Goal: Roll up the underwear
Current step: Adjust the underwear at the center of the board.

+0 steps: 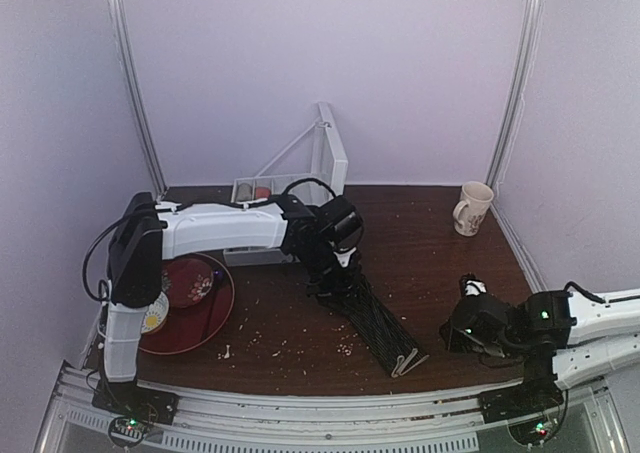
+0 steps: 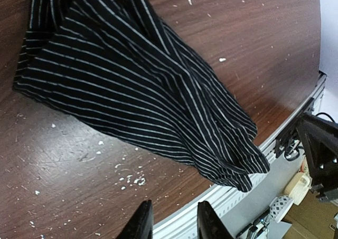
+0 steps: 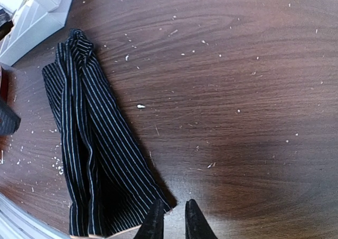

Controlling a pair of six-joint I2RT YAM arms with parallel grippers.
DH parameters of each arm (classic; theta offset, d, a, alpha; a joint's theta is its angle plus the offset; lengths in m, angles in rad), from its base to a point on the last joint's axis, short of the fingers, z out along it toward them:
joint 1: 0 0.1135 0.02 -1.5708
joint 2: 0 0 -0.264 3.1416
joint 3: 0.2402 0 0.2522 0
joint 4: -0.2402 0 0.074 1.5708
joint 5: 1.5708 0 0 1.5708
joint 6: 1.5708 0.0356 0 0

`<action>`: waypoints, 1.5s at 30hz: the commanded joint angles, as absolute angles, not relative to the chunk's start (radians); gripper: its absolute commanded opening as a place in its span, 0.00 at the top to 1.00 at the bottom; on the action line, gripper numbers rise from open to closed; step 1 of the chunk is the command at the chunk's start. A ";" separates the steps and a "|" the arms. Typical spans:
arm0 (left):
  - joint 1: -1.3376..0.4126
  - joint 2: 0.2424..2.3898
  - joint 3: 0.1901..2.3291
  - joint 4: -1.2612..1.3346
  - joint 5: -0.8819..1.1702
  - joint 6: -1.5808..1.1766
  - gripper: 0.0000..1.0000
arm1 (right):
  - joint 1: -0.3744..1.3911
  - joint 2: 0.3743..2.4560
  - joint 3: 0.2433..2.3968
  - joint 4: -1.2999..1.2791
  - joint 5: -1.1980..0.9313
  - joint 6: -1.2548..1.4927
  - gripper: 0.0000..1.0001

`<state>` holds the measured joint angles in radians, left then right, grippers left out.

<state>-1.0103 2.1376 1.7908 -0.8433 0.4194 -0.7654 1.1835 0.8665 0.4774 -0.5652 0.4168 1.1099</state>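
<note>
Underwear outside red tray with dish; left claw, right claw empty, ajar.

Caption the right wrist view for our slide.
Black pinstriped fabric underwear lies elongated on brown wooden table beside right tool.

underwear mid-table, tray left, mug far right

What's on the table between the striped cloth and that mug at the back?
Nothing: just bare, speckled wooden table between the underwear and the mug, as the top view shows.
</note>
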 commanded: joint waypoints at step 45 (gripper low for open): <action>-1.022 2.158 1.680 -0.733 0.597 -0.739 0.61 | 1.017 1.135 0.431 -0.291 0.049 0.911 1.00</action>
<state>-1.0264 2.1868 1.6672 -0.7559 0.5816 -0.7406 1.0256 1.0748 0.4736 -0.3233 0.0559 0.9188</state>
